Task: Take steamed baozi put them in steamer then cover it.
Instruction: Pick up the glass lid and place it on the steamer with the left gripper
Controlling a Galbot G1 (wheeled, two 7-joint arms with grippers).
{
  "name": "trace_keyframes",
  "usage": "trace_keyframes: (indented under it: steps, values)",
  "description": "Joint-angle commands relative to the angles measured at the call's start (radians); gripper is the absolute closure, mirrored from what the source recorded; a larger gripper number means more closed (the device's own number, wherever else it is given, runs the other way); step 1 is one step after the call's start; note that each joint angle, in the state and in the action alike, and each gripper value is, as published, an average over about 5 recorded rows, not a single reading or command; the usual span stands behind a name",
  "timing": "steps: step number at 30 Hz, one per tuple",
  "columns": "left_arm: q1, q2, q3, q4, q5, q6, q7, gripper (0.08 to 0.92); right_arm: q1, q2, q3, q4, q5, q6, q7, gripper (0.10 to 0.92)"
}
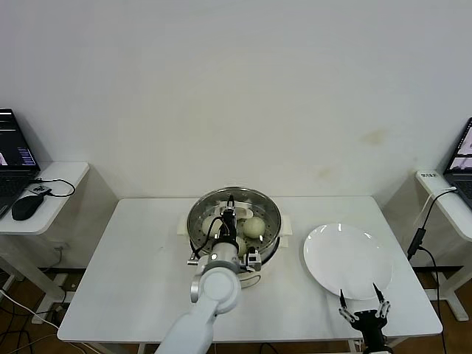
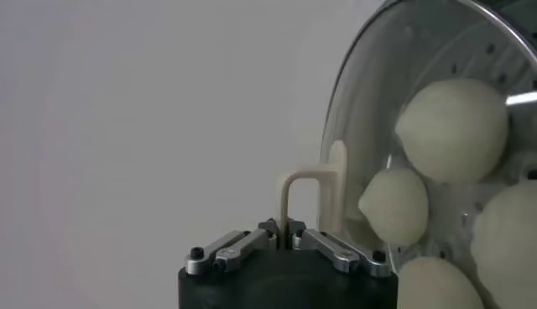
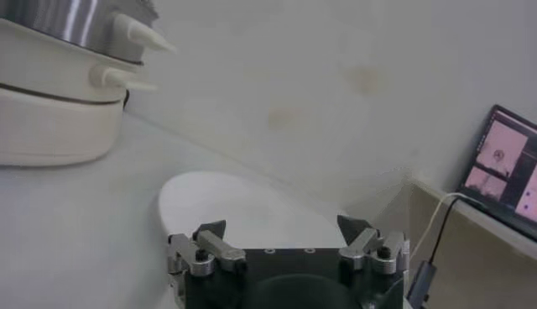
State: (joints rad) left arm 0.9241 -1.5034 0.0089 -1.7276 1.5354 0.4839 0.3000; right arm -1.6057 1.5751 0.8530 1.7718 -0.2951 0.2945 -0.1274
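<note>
Now the left gripper [image 2: 285, 228] is pinched tight on the cream handle [image 2: 312, 191] of the cover [image 2: 369, 92]. It holds the handle because that is the easy part to grab on a round glass lid. The cover looks clear like a window, with a thin shiny metal rim. In the left wrist view it sits right over the buns, so the lid seems to be on the steamer or just about there; whether it is fully seated cannot be told.

Under the glass lie the steamed baozi [image 2: 453, 130]. They are smooth, round and cream-white, like little soft balls. Four can be seen in the wrist view, close together on a steel tray with small holes. They are inside so the steam can reach them.

The steamer [image 1: 234, 221] is a round shiny metal pot on a white base, in the middle of the white desk [image 1: 133, 265].

The right gripper [image 1: 361, 313] waits near the front edge of the desk, its fingers wide apart and holding nothing. Just beyond it sits a flat white plate [image 1: 346, 258], smooth and round, with no buns on it. The job looks almost done.
</note>
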Motion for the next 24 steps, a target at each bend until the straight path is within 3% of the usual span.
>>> trace_keyframes:
  steps: [1, 14, 24]
  values:
    - [-0.004, -0.016, 0.017, 0.022, 0.014, 0.001, -0.003, 0.868, 0.001, 0.0, -0.002, -0.003, -0.001, 0.001, 0.0, 0.203]
    - [0.01, -0.022, 0.019, -0.004, 0.012, -0.001, -0.01, 0.846, 0.001, -0.003, -0.005, -0.005, -0.002, -0.001, -0.004, 0.203]
    - [0.084, 0.029, 0.015, -0.151, -0.016, -0.001, -0.002, 0.56, 0.002, -0.002, -0.01, -0.009, -0.007, -0.003, -0.007, 0.203]
